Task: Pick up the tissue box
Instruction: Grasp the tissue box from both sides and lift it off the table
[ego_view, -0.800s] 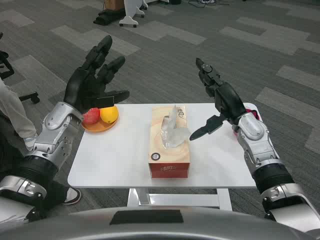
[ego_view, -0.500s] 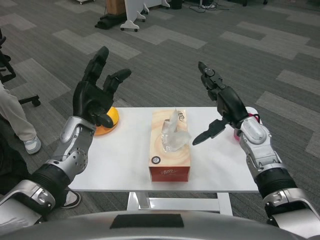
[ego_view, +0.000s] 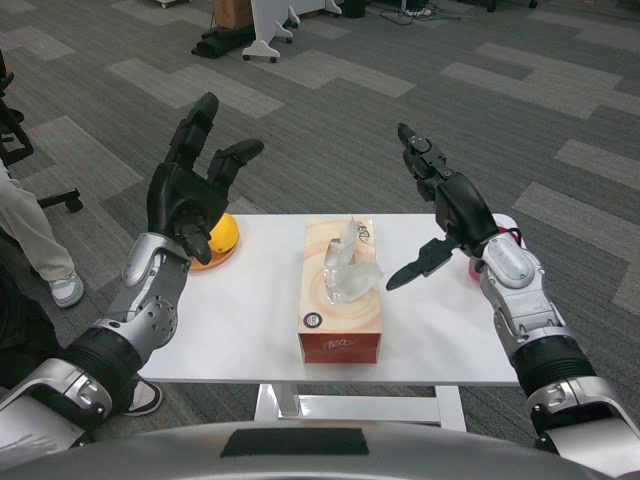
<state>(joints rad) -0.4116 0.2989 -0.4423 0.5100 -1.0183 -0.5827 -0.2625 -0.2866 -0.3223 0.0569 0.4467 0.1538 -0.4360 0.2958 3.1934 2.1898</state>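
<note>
Lengthwise, the tissue box (ego_view: 340, 292) runs away from the robot on the tabletop (ego_view: 240, 320), between both raised hands: left robot hand (ego_view: 192, 190) and right robot hand (ego_view: 443, 210) spread wide, holding nothing.

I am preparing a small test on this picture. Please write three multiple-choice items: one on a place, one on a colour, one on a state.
1. Where is the tissue box?
A. middle of the white table
B. on the floor
C. in the left hand

2. What colour is the fruit on the plate?
A. blue
B. yellow
C. black

3. How is the right hand?
A. gripping the box
B. open above the table
C. pressing on the plate

Answers: 1 A, the box stands mid-table. 2 B, yellow shows behind the left hand. 3 B, its fingers are apart, holding nothing.
</note>
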